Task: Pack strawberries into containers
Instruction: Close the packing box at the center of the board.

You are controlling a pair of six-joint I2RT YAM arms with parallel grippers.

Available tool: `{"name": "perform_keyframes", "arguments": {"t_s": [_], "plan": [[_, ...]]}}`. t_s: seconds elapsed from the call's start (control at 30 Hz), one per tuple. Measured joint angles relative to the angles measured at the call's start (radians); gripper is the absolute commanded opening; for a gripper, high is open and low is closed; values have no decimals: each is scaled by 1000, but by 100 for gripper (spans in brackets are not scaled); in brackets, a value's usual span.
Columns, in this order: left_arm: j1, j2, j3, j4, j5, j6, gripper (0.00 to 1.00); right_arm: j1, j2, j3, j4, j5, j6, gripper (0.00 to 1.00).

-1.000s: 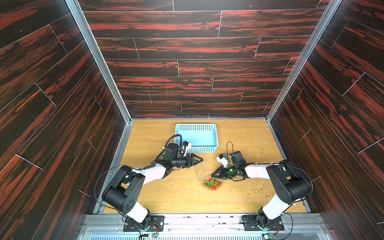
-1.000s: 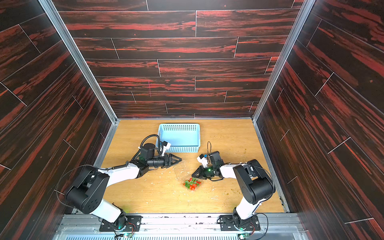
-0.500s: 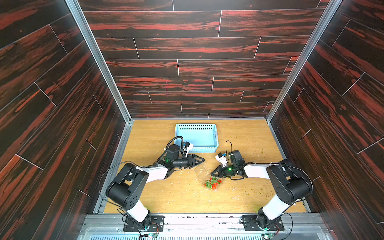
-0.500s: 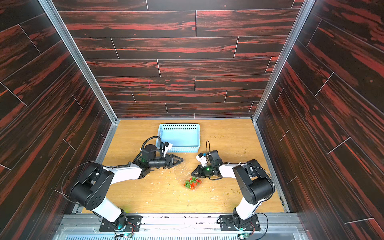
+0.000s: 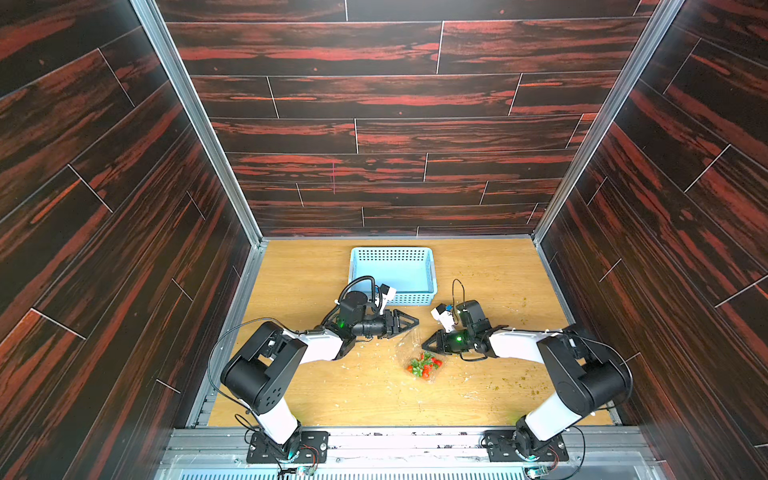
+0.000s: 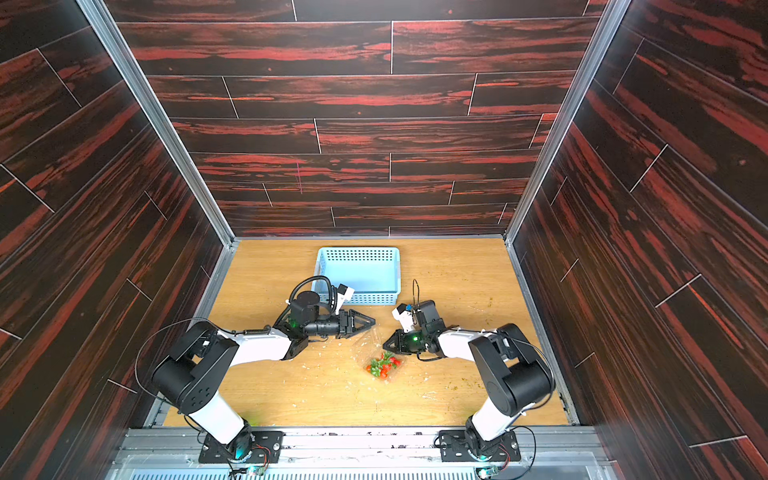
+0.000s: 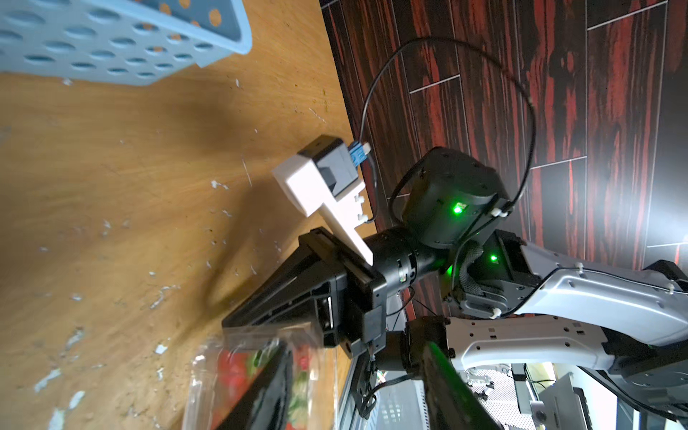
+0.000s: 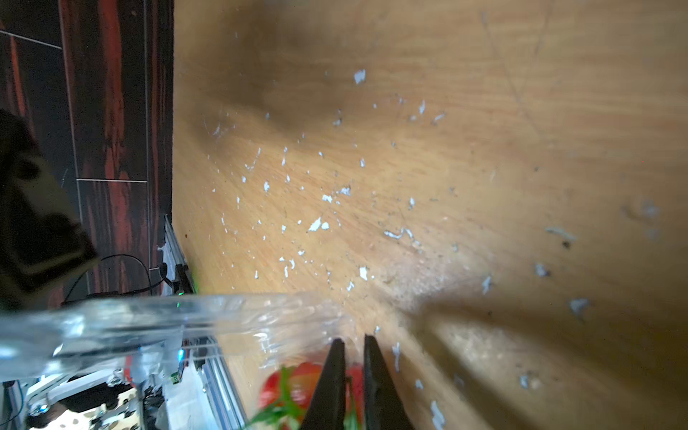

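The clear clamshell box (image 5: 437,375) sits on the wooden table (image 5: 332,386) between the two arms, nearer the camera than the light blue perforated basket (image 5: 392,250) and well apart from it. The strawberries (image 5: 424,365) lie bunched inside the box, red with green caps showing through the plastic. Its hinged lid (image 5: 408,345) stands raised toward the left arm. The left gripper (image 5: 413,323) hovers just above and beside the top of that lid. In the left wrist view its fingers (image 7: 268,391) stand partly apart, and nothing shows clearly between them. The right gripper (image 5: 424,345) points toward the left gripper with its tip at the box's edge. In the right wrist view (image 8: 352,338) its jaws are almost together with only a slit between them, right over a strawberry (image 8: 298,379) and against the clear lid (image 8: 149,320). Whether they pinch the plastic cannot be told. White flecks (image 8: 316,225) are scattered over the table.
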Motion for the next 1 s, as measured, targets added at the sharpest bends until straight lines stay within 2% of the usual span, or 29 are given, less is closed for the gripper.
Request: {"name": "perform_keyframes", "arguments": {"t_s": [0.13, 0.57, 0.7, 0.8, 1.0], "plan": [[-14, 3, 0, 8, 5, -9, 57, 0, -34, -19, 26, 30, 3, 15], [-66, 43, 40, 0, 7, -8, 57, 0, -46, -54, 96, 62, 41, 39], [-80, 45, 61, -33, 6, 13, 57, -5, -50, -59, 102, 66, 52, 41], [-84, 45, 71, -68, 4, 34, 57, -29, -97, -69, 78, 71, 55, 41], [-91, 45, 83, -141, -2, 75, 57, -124, -281, -68, -22, 96, 40, 42]]}}
